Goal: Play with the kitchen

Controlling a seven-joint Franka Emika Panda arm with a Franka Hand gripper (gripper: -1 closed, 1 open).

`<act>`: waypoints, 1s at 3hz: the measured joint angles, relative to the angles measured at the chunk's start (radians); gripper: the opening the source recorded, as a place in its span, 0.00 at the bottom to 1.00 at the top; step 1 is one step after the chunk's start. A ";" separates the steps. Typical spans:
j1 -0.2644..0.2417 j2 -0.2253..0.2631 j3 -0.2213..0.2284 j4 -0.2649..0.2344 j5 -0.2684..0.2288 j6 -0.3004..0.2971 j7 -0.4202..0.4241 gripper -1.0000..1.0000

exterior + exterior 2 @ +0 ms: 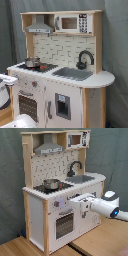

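The kitchen (65, 75) (60, 188) is a tall white and light-wood toy with a grey hood, a microwave, a tiled back, a black hob and a grey sink (74, 73) with a black tap (75, 167). A small metal pot (32, 62) (50, 183) sits on the hob. In the second exterior view my gripper (73, 202) reaches in from the second exterior view's right. It is level with the knob panel (59, 204), just above the oven door (64, 224), and close to or touching the front. In the first exterior view only its tip (7, 79) shows at the left edge.
The kitchen stands on a light wooden table (100, 244). A grey curtain (115, 50) hangs behind it. My white arm (107, 208) crosses in front of the cupboard door below the sink. A white rounded part (22, 122) sits at the bottom of the first exterior view.
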State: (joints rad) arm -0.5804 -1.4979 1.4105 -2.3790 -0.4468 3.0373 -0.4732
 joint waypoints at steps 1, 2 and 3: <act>-0.041 0.001 -0.012 -0.024 0.000 0.090 -0.025 1.00; -0.075 0.001 -0.021 -0.059 0.000 0.171 -0.062 1.00; -0.095 0.001 -0.025 -0.111 0.000 0.259 -0.081 1.00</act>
State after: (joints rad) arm -0.6756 -1.4967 1.3858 -2.4903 -0.4468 3.2967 -0.5541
